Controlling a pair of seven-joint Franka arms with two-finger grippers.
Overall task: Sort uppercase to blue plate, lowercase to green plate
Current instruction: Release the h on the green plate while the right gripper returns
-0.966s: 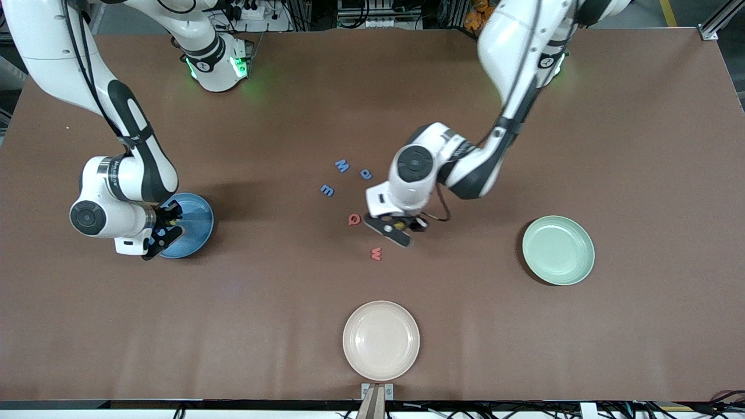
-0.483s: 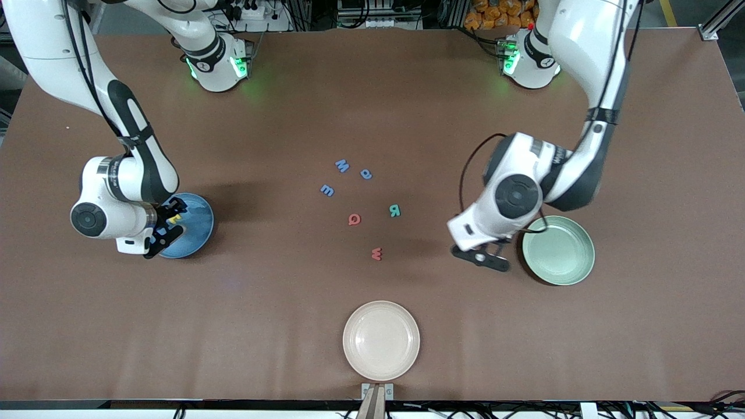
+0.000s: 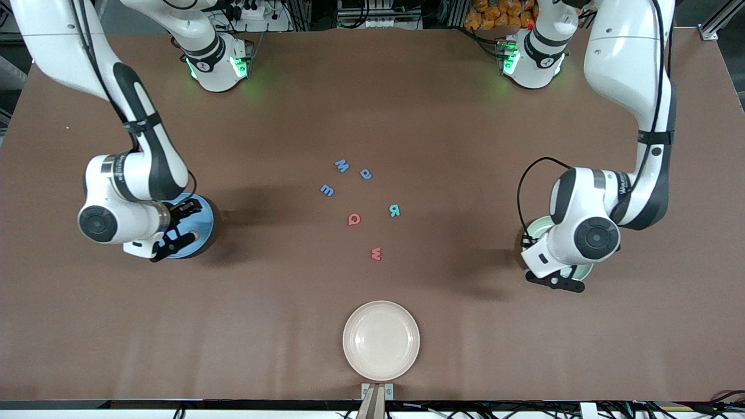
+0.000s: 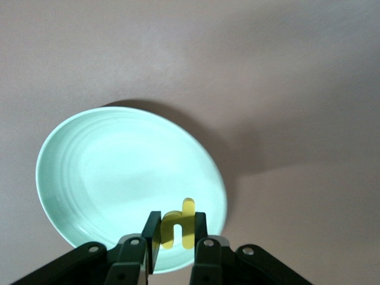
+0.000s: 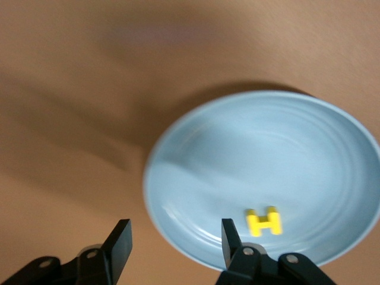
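Currently, going from the right arm's end of the table, the right tool [image 3: 177,224] hangs over the round shallow blue plate [image 3: 205,212] with its fingers spread and empty. A small yellow foam capital H [image 5: 263,221] lies flat in the blue plate [image 5: 309,154], so one uppercase letter is sorted there.

At mid-table, six foam letters wait on the bare brown table [image 3: 372,105]: a blue capital M [image 3: 342,166], a blue lowercase a [image 3: 365,174] beside it, a blue lowercase m [image 3: 327,190], a red capital Q [image 3: 354,219], a green capital R [image 3: 394,210] and a red lowercase w [image 3: 376,254], nearest the front camera. A beige plate [image 3: 381,340] sits apart, unused.

At the left arm's end, the left tool [image 4: 174,234] hovers over the pale mint-green plate [image 4: 89,172], pinching a small yellow foam lowercase h [image 4: 177,225] upright between its fingers, apparently positioned for a drop into that plate.
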